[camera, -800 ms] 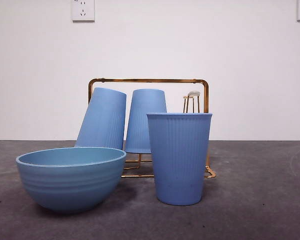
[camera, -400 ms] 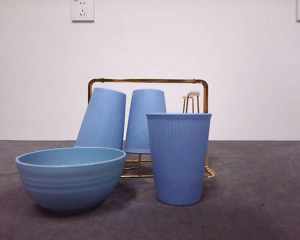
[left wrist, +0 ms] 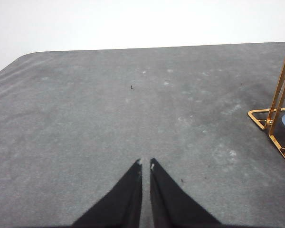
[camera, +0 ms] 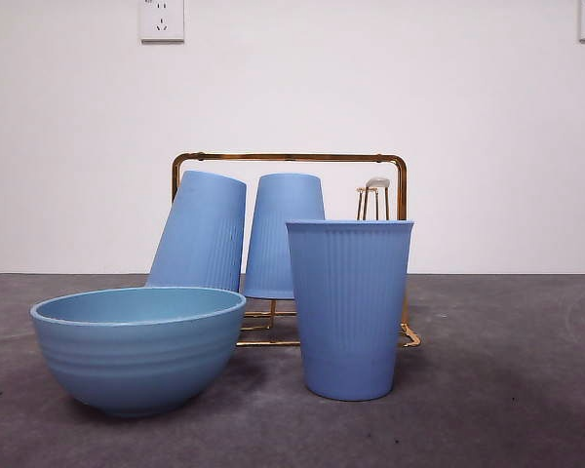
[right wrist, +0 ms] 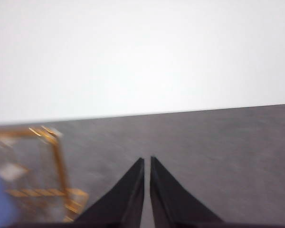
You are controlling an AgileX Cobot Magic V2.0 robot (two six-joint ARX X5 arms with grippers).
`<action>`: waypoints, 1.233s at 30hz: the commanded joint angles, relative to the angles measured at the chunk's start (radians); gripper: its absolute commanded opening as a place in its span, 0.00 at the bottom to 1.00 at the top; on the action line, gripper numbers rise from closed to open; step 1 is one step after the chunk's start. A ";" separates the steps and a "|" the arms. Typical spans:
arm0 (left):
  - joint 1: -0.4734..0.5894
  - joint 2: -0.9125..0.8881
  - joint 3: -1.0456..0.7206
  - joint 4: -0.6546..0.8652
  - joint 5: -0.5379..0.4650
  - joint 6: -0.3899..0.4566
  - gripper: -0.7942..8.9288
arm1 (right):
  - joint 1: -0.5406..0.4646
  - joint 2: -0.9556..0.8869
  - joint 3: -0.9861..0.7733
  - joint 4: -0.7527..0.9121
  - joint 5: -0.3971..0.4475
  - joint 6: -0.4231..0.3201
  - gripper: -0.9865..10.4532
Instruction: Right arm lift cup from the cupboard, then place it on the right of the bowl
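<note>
A blue ribbed cup (camera: pixel 350 309) stands upright on the grey table, to the right of the light-blue bowl (camera: pixel 137 346) and in front of the gold wire cupboard (camera: pixel 289 158). Two more blue cups (camera: pixel 202 234) (camera: pixel 284 235) hang upside down on the cupboard's pegs. No arm shows in the front view. My right gripper (right wrist: pixel 147 159) is shut and empty above the table, with the cupboard (right wrist: pixel 57 159) blurred to one side. My left gripper (left wrist: pixel 146 164) is shut and empty over bare table, with a corner of the cupboard (left wrist: pixel 275 114) at the picture's edge.
One bare peg (camera: pixel 374 195) stands at the cupboard's right end. White wall with two sockets (camera: pixel 162 19) rises behind the table. Grey table surface (camera: pixel 507 370) spreads right of the upright cup.
</note>
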 commanded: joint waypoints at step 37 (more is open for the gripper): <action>0.002 -0.002 -0.020 -0.004 -0.001 0.000 0.11 | -0.133 -0.141 -0.220 -0.091 -0.045 -0.125 0.10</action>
